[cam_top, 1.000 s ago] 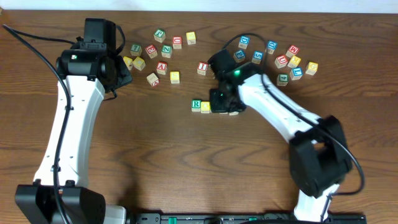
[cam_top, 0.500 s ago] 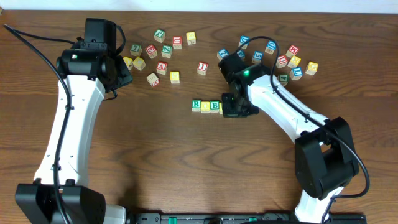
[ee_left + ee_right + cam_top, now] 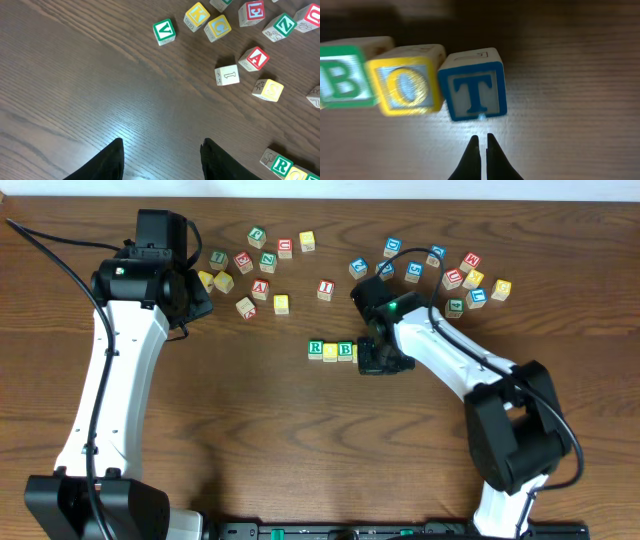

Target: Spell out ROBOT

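Where the row of lettered blocks lies near the middle of the table, the T block is seen at its end in the right wrist view. It is blue-framed and set against the yellow O block, which is itself set against the green B block (these two are blurred). The T is turned very slightly out of line with its neighbours. In the overhead view the row is begun by the R block, followed by a yellow block and the B, all touching; the remainder is hidden under the right arm.

The right fingers are pressed together with only a hairline left between their tips, and nothing is held by them. They are poised just beside the T, with a sliver of table showing between.

Spare blocks are scattered in two groups along the far side of the table, a left cluster and a right cluster. The left fingers are about half open with nothing between them, over bare wood near the left cluster. In the left wrist view a green V block, a red A block and a white block marked with a single stroke are seen lying apart from one another.
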You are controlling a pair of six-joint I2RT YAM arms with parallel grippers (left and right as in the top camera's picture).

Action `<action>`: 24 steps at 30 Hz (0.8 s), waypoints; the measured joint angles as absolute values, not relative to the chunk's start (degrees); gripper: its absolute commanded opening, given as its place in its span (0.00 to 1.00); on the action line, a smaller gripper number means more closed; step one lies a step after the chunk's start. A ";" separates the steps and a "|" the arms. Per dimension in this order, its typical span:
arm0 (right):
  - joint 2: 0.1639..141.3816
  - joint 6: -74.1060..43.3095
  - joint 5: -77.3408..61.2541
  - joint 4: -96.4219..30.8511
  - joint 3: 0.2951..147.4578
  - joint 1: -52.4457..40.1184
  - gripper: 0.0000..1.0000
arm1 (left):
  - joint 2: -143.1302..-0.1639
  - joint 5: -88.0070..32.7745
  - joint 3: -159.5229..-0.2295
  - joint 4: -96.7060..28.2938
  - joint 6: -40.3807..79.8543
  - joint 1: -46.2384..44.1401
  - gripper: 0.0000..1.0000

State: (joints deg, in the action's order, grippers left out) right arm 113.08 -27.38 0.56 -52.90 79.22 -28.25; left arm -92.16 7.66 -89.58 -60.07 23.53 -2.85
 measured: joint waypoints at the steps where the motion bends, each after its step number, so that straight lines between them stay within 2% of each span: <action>1: 113.75 -27.40 0.51 -52.80 79.22 -28.25 0.01 | -92.16 7.66 -89.58 -60.07 23.53 -2.85 0.49; 24: 115.15 -27.35 0.54 -47.94 78.96 -28.12 0.01 | -92.16 7.66 -89.58 -60.07 23.53 -2.85 0.48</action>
